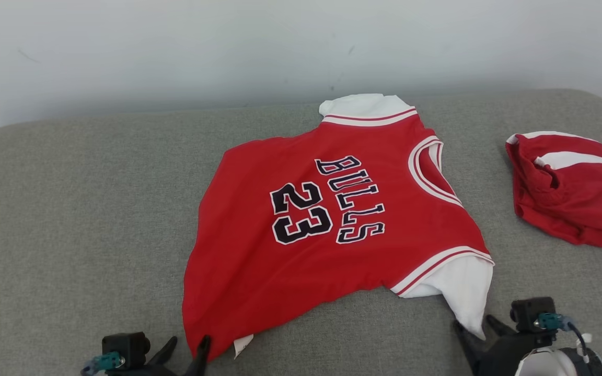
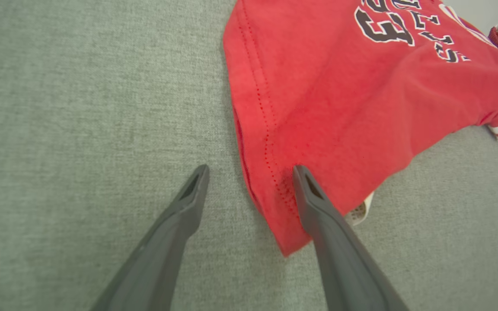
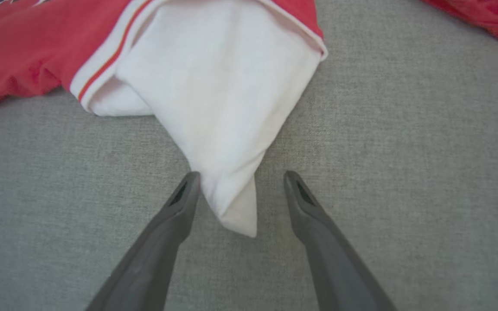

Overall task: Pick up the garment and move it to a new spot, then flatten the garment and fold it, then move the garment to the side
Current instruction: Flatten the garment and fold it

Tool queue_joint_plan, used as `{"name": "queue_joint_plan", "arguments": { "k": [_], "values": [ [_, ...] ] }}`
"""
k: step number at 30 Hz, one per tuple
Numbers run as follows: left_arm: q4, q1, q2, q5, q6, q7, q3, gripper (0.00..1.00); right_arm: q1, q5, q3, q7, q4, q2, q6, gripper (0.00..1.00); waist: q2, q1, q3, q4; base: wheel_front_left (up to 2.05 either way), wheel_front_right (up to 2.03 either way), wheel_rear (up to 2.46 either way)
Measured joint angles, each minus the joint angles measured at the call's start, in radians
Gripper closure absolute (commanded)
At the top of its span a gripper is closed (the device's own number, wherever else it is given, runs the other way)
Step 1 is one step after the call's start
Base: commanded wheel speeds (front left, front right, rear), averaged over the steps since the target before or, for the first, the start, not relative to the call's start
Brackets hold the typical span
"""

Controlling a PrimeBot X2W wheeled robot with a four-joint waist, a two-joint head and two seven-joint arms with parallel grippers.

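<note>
Jersey [image 1: 332,219] lies spread on the grey cushion [image 1: 71,209], roughly mid-frame in the head view. It is red w/ "BULLS 23" face up and turned sideways, the neck toward the robot's right. Its white sleeves stick out at the far edge and the near right. The hem runs down the left side to a corner at the near edge, where a small label [image 1: 242,344] pokes out from under.

L gripper [image 1: 190,340] sits at that hem corner, jaws spread wide, holding nothing. In the left wrist view the gripper [image 2: 250,169] straddles the hem: one finger is over the red cloth [image 2: 361,108], the other over bare cushion. Can't tell whether the finger actually presses the cloth.

R gripper [image 1: 472,321] is at the near sleeve [image 1: 463,292], also wide open w/ nothing clamped. In the right wrist view the sleeve [image 3: 223,108] narrows to a point that lies between the fingers of the gripper [image 3: 241,174]. One finger is right against the sleeve's edge; the other stands apart from it.

Red shorts [image 1: 567,193] (white stripe, crumpled) lie well apart from the jersey, at the cushion's right end. A pale wall [image 1: 175,47] runs behind the cushion.
</note>
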State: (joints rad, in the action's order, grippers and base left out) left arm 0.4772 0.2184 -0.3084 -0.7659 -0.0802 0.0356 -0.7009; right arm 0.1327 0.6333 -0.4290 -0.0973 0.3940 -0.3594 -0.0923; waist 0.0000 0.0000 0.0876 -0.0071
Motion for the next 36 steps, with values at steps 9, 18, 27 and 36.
{"name": "queue_joint_plan", "arguments": {
  "k": [9,18,27,36],
  "values": [
    [0.03,0.019,0.016,-0.001,0.01,-0.012,-0.008,1.0,0.022,-0.006,-0.03,-0.018,0.026,0.016,0.005,1.0,0.0,0.0,0.008,0.006,0.0,0.0,0.0],
    [0.037,0.021,0.021,-0.001,0.019,-0.018,-0.018,1.0,0.037,-0.017,-0.02,-0.02,0.044,0.007,0.006,1.0,0.0,0.0,0.013,-0.007,0.0,0.0,0.0],
    [0.026,0.043,-0.034,0.066,-0.001,0.002,-0.022,1.0,0.038,0.052,0.034,-0.021,0.028,-0.016,0.04,1.0,0.0,0.0,0.009,-0.005,0.0,0.0,0.0],
    [-0.05,0.18,-0.102,0.06,0.06,-0.024,0.007,1.0,0.206,0.124,-0.004,-0.199,-0.015,-0.021,0.152,1.0,0.0,0.0,0.039,-0.009,0.0,0.0,0.0]
  ]
}}
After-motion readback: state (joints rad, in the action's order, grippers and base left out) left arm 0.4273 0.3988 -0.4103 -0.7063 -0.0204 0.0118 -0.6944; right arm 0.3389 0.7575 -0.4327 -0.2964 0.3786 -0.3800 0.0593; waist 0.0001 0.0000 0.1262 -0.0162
